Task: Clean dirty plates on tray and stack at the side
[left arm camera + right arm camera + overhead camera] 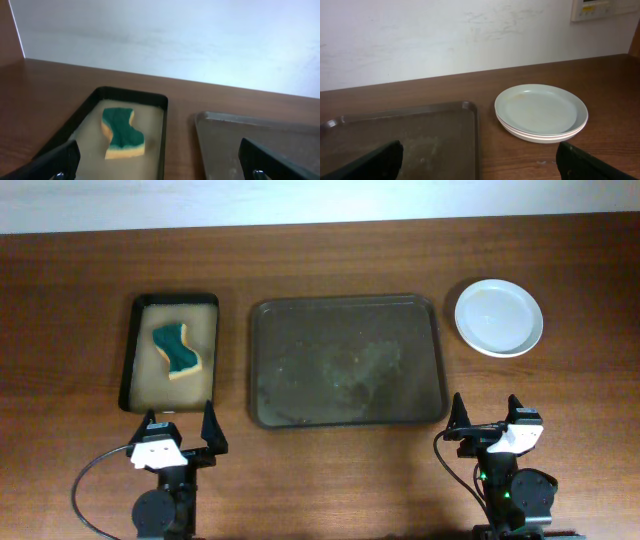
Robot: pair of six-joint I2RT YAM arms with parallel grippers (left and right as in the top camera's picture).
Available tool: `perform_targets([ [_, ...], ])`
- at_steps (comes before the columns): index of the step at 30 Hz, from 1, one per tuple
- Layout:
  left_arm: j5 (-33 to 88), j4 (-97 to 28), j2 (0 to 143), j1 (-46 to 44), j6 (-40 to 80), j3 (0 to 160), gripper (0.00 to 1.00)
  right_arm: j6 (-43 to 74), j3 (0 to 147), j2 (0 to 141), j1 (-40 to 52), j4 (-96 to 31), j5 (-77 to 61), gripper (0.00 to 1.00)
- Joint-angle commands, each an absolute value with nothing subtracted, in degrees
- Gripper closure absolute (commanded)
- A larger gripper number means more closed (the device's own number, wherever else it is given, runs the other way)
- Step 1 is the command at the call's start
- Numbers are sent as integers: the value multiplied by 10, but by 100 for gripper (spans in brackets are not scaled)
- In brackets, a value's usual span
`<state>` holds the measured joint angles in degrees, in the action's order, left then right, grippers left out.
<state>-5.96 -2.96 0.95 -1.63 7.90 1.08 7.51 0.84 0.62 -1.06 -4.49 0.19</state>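
The tray (345,360) at mid-bench holds no plates, only faint smears. The plates (498,317) sit stacked at two o'clock, just off its corner. The sponge (178,350) lies in the small black tray (128,370) at ten. The left gripper (180,422) at seven and the right gripper (487,412) at five hang empty, jaws apart. The job looks finished to me; the next move calls for nothing beyond parking the arms.

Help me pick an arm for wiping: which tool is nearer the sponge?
Left. The left tool is just in front of the small black tray holding the sponge; the right tool is far across, beyond the large tray, near the plates.
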Motion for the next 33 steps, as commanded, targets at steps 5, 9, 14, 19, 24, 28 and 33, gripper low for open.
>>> perform_targets([
  [5, -48, -43, 3, 22, 71, 5, 1, 73, 3, 3, -8, -46, 7, 2],
  [9, -48, -44, 3, 21, 71, 5, 1, 73, 3, 3, -8, -46, 7, 2],
  [14, -47, -43, 3, 21, 71, 5, 1, 73, 3, 3, -8, -46, 7, 2],
  [19, -8, -48, 3, 5, -91, 5, 1, 73, 3, 3, -8, -46, 7, 2],
  [24, -8, -48, 3, 5, -71, 5, 1, 73, 3, 3, -8, -46, 7, 2],
  [28, -10, -48, 3, 5, -60, 5, 1, 73, 3, 3, -8, -46, 7, 2],
  [33, -25, -48, 3, 5, 17, 5, 1, 73, 3, 3, -8, -46, 7, 2],
])
